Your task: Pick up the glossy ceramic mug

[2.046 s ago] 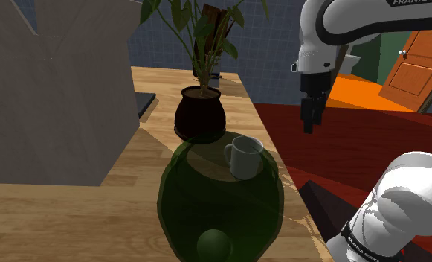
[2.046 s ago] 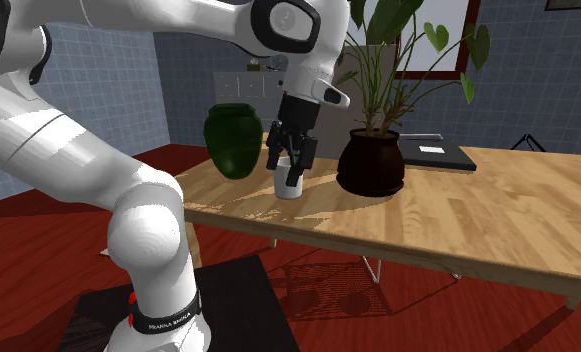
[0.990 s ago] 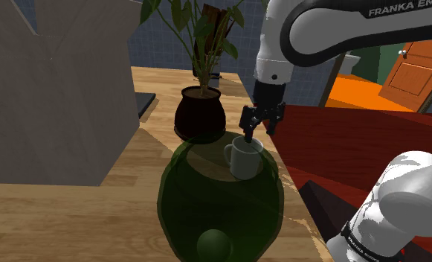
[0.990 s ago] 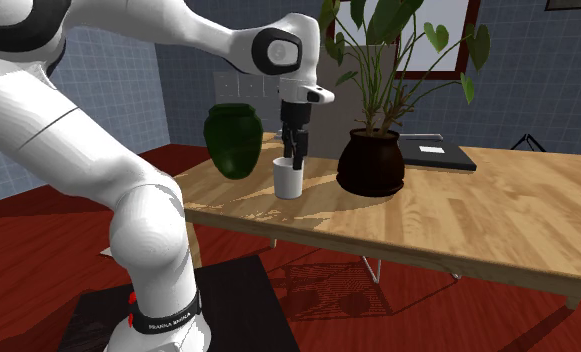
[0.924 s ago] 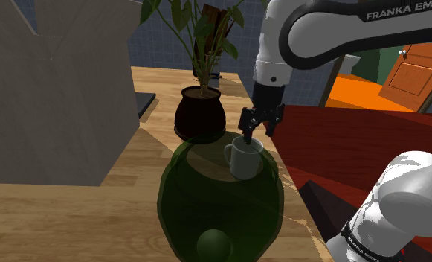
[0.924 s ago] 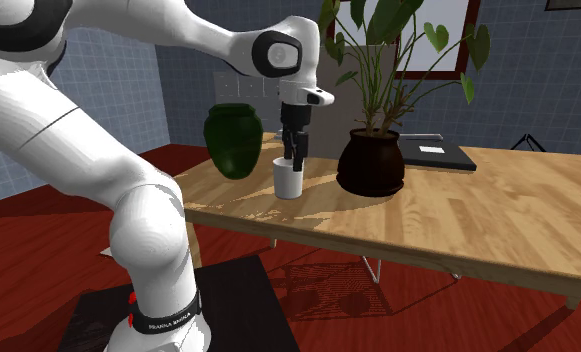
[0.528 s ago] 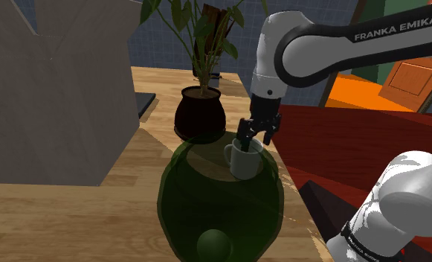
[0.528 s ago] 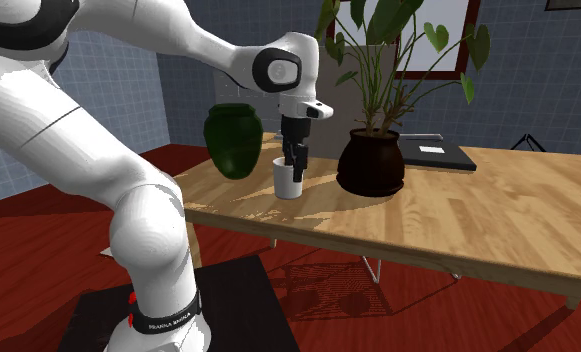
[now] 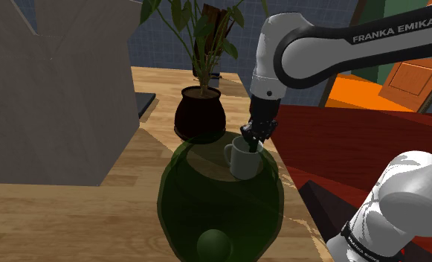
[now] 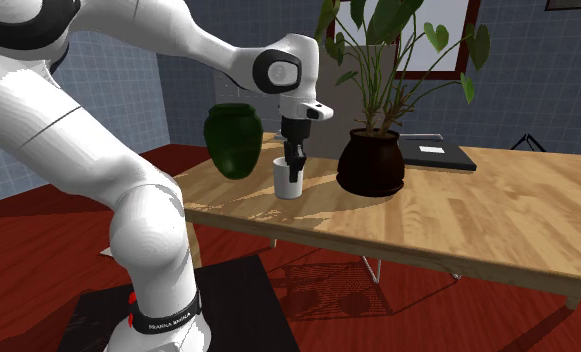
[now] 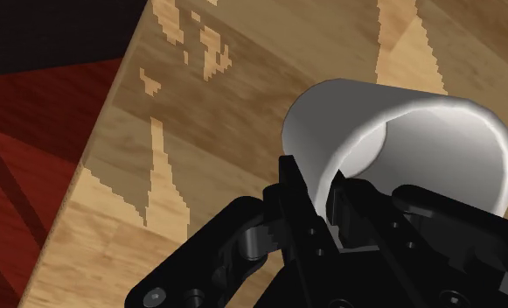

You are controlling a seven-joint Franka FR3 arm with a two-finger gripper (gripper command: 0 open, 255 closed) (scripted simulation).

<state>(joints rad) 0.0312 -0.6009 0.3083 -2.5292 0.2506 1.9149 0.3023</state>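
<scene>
Near the desk's (image 9: pixel 58 216) edge that borders the red floor (image 11: pixel 24 131), the mug (image 9: pixel 244 160) stands upright on the wood. It is drawn plain white, with its handle turned away from that edge. In the second exterior view it sits between a dark green vase (image 10: pixel 232 140), which is closer to the desk's corner, and a dark pot (image 10: pixel 370 162) holding a leafy plant, and it is apart from both.

You have the gripper (image 9: pixel 253 140) pointing down at the mug's rim, on the side nearest the edge. In the wrist view its fingers (image 11: pixel 294 184) straddle the mug's wall, one outside and one inside the bowl. They are drawn in narrow, with only the thin wall between them. As far as you can judge from that view, both pads are against the wall, so the pinch looks made. Nothing shows the mug off the desk, and its base appears to rest on the wood.

By my reading, you are at the end of the grasp step and the lift is not yet done. The next move calls for a straight, slow rise, keeping the squeeze firm. A rim pinch holds by one thin wall only, and the mug's weight hangs to one side of it. Expect it to try to swing or tilt as it leaves the desk. Lift straight up rather than sideways, since the vase and the pot flank it.
</scene>
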